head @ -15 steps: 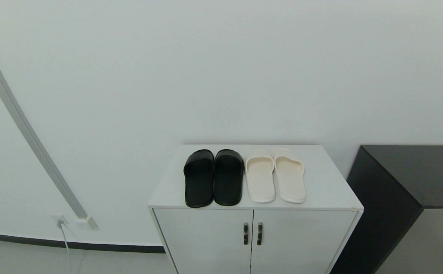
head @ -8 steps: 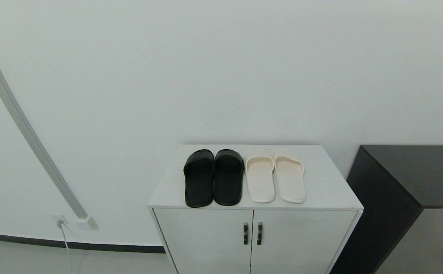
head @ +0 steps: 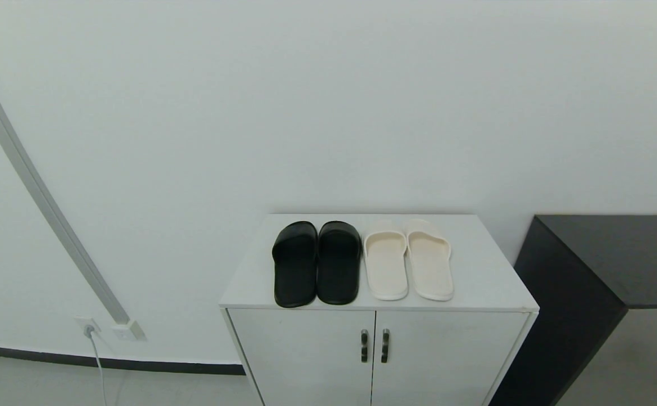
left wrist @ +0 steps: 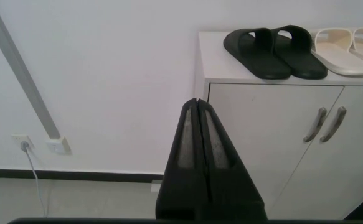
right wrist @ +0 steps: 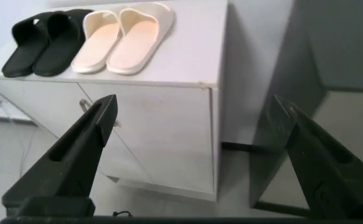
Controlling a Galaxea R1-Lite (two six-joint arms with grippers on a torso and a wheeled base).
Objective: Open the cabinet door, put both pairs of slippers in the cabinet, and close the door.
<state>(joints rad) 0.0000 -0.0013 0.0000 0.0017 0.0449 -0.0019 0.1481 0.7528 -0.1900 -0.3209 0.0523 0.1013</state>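
On the white cabinet top (head: 492,282), black slippers (head: 317,265) and cream slippers (head: 408,262) sit side by side; doors (head: 305,361) shut. Probably light, flexible foam, so pinch at the straps. Left gripper (left wrist: 197,106) fingers together, right gripper (right wrist: 195,102) spread wide.

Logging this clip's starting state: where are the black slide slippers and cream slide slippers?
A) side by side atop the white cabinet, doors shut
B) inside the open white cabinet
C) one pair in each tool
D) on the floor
A: the black slide slippers and cream slide slippers lie side by side on the white cabinet's top, both doors shut.
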